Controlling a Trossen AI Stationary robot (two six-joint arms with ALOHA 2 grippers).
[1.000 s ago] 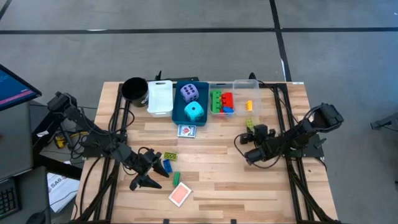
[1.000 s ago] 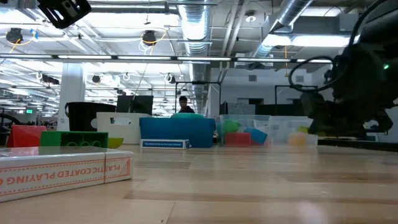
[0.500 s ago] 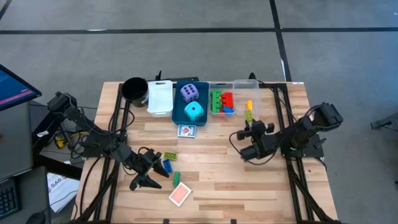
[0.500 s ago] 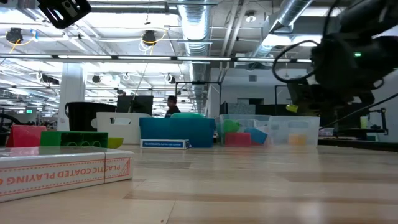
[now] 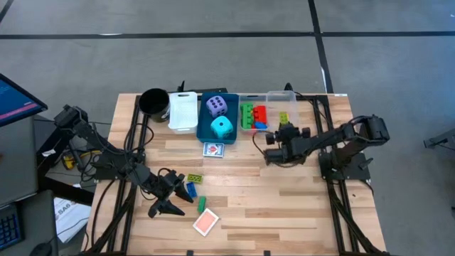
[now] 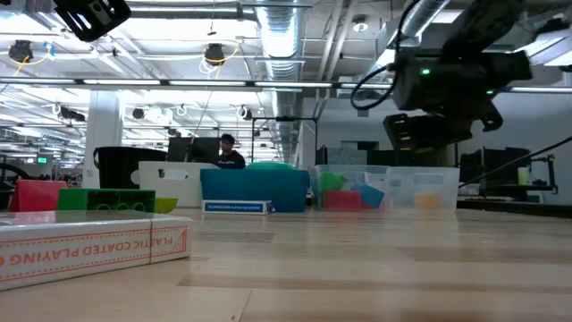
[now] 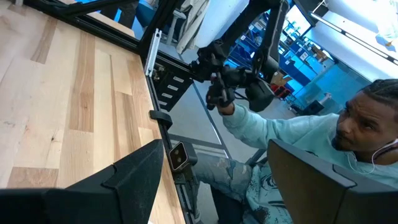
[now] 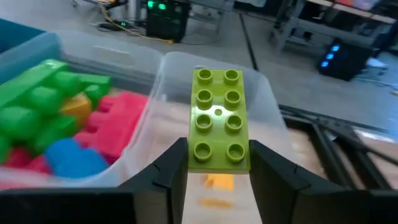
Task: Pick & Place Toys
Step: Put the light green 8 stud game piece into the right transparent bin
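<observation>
My right gripper (image 5: pixel 283 128) is shut on a lime-green eight-stud brick (image 8: pixel 217 115) and holds it over the clear bin (image 5: pixel 276 98) at the table's far edge. The bin's left compartment holds green, red and blue bricks (image 8: pixel 56 124); a yellow brick (image 8: pixel 214 182) lies in the right compartment below the held one. My left gripper (image 5: pixel 168 202) hovers open at the near left with nothing between its fingers. Beside it a flat yellow-green brick (image 5: pixel 195 177), a blue brick (image 5: pixel 190 189), a green brick (image 5: pixel 201 203) and a red-backed card deck (image 5: pixel 206 222) lie on the table. My right gripper pinches the lime brick's two long sides at its near end (image 8: pixel 214 163) between its two fingers. The fingers come from the table's near side, slanting slightly down, and lie along the brick. The brick is lifted clear, studs up, sticking out past the fingertips over the bin.
A blue bin (image 5: pixel 219 135) holds a purple die (image 5: pixel 217 107) and a cyan die (image 5: pixel 222 128). A white bin (image 5: pixel 183 110) and a black cup (image 5: pixel 153 102) stand left of it. A card box (image 5: pixel 213 150) lies before the blue bin. A person (image 7: pixel 298 137) sits beyond the table edge.
My right gripper has swung from the table's right side toward the far edge and the clear bin, rising and rolling as it went. The lime brick stayed in its fingers, went up from table height and now hangs over the bin.
</observation>
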